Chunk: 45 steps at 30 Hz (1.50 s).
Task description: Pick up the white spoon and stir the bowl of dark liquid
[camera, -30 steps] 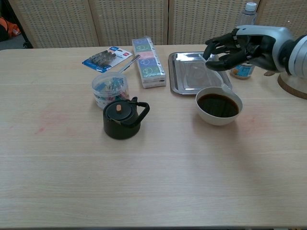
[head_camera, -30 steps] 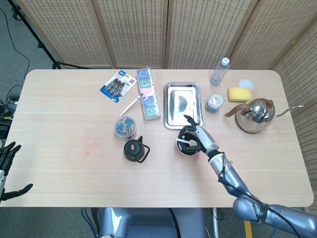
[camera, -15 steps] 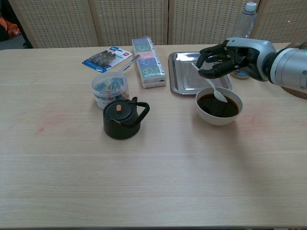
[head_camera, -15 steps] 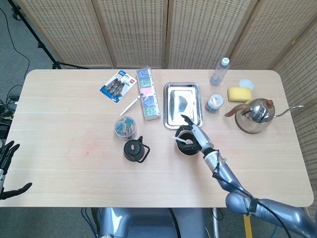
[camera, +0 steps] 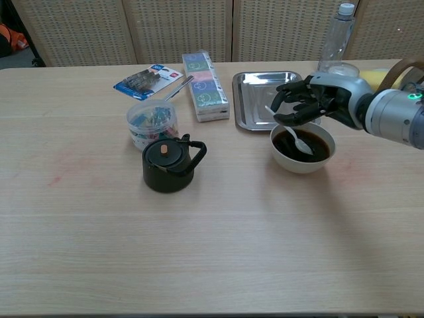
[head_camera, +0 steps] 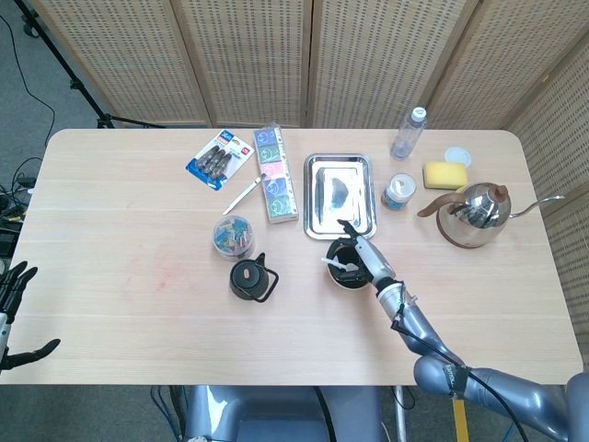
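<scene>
A white bowl (camera: 303,162) (head_camera: 337,279) of dark liquid stands on the table in front of a steel tray. My right hand (camera: 310,104) (head_camera: 362,255) hovers just over the bowl's far rim and pinches the handle of the white spoon (camera: 293,133) (head_camera: 337,265). The spoon slants down and its scoop sits at the surface of the dark liquid (camera: 318,144). My left hand (head_camera: 11,313) hangs off the table's left edge, fingers spread and holding nothing; the chest view does not show it.
A steel tray (camera: 255,93) lies right behind the bowl. A black teapot (camera: 169,163), a tub of clips (camera: 153,124), a long flat box (camera: 206,85), a blister pack (camera: 148,79) and a pen (camera: 177,87) lie to the left. A water bottle (camera: 333,40), jar (head_camera: 398,192), sponge (head_camera: 444,175) and kettle (head_camera: 476,213) stand to the right.
My right hand has come down and toward the bowl with the spoon. The spoon's scoop, earlier at the bowl's far rim, now dips into the dark liquid. The left hand has not moved.
</scene>
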Available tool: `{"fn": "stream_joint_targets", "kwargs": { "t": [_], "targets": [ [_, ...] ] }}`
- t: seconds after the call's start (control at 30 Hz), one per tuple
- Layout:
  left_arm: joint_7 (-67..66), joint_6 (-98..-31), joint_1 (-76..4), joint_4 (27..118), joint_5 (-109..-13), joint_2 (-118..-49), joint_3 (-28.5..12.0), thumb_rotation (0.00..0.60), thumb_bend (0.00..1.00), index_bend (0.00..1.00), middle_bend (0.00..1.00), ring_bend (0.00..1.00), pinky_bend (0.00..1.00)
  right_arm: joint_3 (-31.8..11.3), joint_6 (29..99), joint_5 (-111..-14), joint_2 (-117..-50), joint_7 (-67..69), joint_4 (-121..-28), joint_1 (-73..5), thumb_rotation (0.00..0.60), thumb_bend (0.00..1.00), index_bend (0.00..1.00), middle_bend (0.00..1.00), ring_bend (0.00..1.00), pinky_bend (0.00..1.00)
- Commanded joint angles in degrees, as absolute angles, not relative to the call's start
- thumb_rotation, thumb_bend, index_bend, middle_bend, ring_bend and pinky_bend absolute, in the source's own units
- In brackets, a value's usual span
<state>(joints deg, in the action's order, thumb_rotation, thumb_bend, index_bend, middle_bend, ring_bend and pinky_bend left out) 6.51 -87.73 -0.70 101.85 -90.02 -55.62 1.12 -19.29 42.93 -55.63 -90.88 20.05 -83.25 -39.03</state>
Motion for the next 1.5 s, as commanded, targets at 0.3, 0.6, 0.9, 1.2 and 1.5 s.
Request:
{"fn": "stream_joint_targets", "kwargs": {
  "t": [0.3, 0.6, 0.9, 1.2, 1.5],
  "targets": [
    [6.5, -87.1, -1.0, 102.0, -89.3, -55.5, 0.9, 0.600, 0.00, 0.00, 0.00, 0.00, 0.00, -19.9, 40.2, -55.8, -94.0, 22.8, -77.3, -40.5, 0.600, 0.47, 0.57, 0.00, 0.00, 0.00],
    [6.9, -87.4, -0.8, 101.9, -89.0, -55.4, 0.8, 0.600, 0.00, 0.00, 0.00, 0.00, 0.00, -20.9, 39.5, -56.2, -94.2, 23.8, -74.2, -41.0, 0.600, 0.47, 0.57, 0.00, 0.00, 0.00],
    [6.3, -87.1, -0.9, 102.0, -89.1, -55.7, 0.8, 0.600, 0.00, 0.00, 0.00, 0.00, 0.00, -20.1, 40.7, -58.5, -90.3, 25.4, -76.0, -38.2, 0.600, 0.47, 0.57, 0.00, 0.00, 0.00],
    [5.0, -86.1, -1.5, 102.3, -88.7, -56.0, 0.6, 0.600, 0.00, 0.00, 0.00, 0.00, 0.00, -17.9, 42.2, -62.6, -87.3, 27.7, -80.2, -35.1, 0.600, 0.47, 0.57, 0.00, 0.00, 0.00],
    [5.7, -86.3, -1.4, 102.3, -88.5, -55.7, 0.5, 0.600, 0.00, 0.00, 0.00, 0.00, 0.00, -18.4, 41.9, -62.2, -90.2, 27.5, -79.4, -36.7, 0.600, 0.47, 0.57, 0.00, 0.00, 0.00]
  ]
}}
